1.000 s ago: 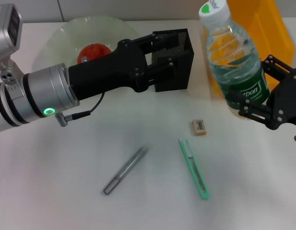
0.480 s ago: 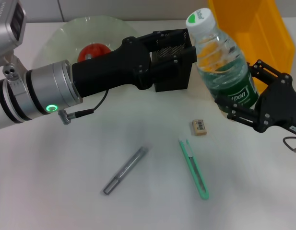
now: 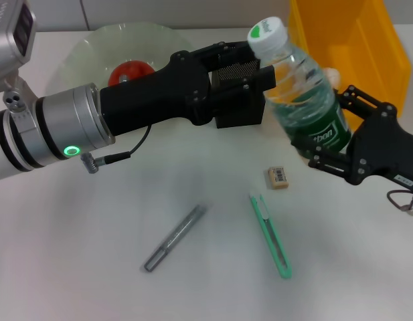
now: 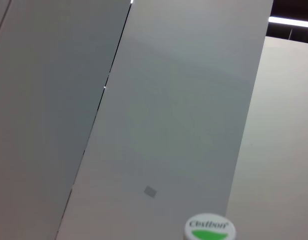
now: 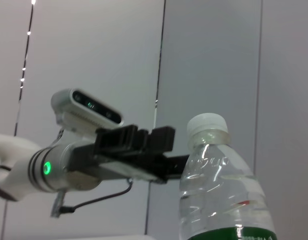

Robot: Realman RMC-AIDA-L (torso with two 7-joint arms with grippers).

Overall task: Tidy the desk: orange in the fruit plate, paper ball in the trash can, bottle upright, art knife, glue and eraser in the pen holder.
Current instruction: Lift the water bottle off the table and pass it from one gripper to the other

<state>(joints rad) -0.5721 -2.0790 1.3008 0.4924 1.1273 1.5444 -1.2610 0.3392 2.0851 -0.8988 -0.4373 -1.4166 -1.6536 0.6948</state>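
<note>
Now the right pincer (image 3: 326, 144) grips the tilted bottle (image 3: 296, 93) above the table's far edge; next, stand it upright; left pincer part open

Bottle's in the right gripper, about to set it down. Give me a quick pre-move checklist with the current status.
1. Grip: right gripper is shut on the bottle at its label: ok.
2. Bottle upright: it leans toward the left gripper: not ok.
3. Clearance: left gripper sits close beside the bottle's upper part; contact: cannot tell.
4. Landing spot: eraser and art knife lie just below the bottle: not ok.
5. Cap on: ok.
6. Trash can close behind: yes.
</note>
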